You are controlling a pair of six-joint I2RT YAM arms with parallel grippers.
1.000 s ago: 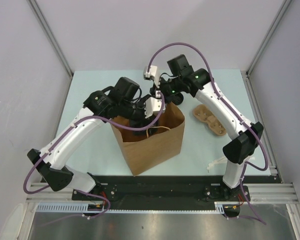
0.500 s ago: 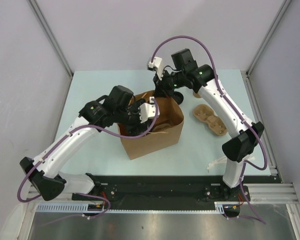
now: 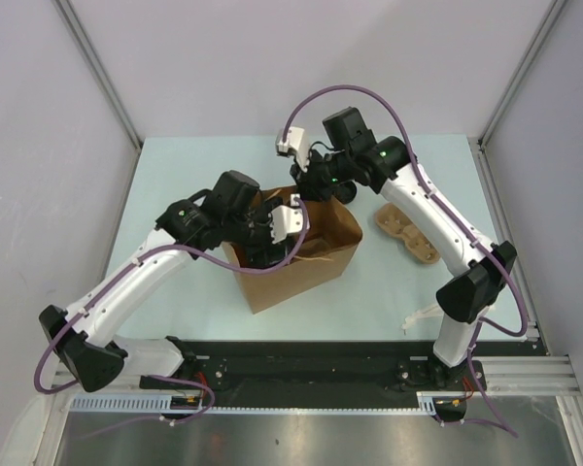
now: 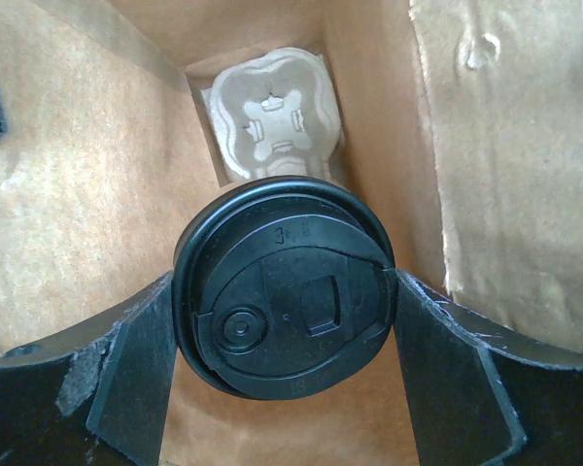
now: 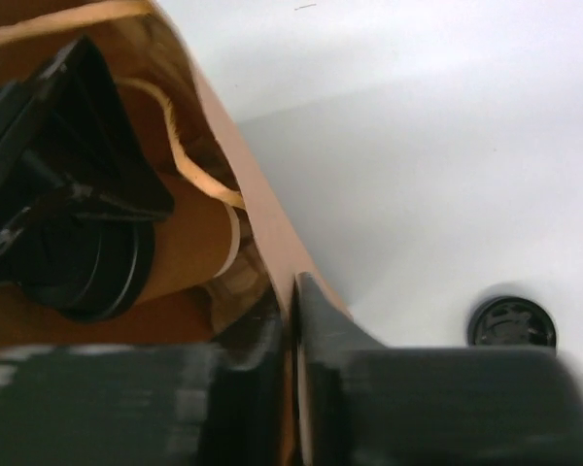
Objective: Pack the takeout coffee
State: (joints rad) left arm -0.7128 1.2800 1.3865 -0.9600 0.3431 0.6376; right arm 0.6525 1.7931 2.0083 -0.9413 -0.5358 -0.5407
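Since half a second ago the right arm has swung a little left and down to the far rim of the bag (image 3: 306, 267), where the right pincer (image 5: 291, 330) is clenched on the paper wall; the bag and left arm have hardly shifted. The left pincer (image 4: 287, 335) reaches down inside the bag, grasping the coffee (image 4: 282, 291) at its black lid, above a pulp tray (image 4: 272, 116) on the bag's floor. The lid bears raised marks near its edge, a "3" among them and the rest too faint to read, and a spare lid (image 5: 512, 323) lies on the counter (image 3: 175, 175) beyond the bag.
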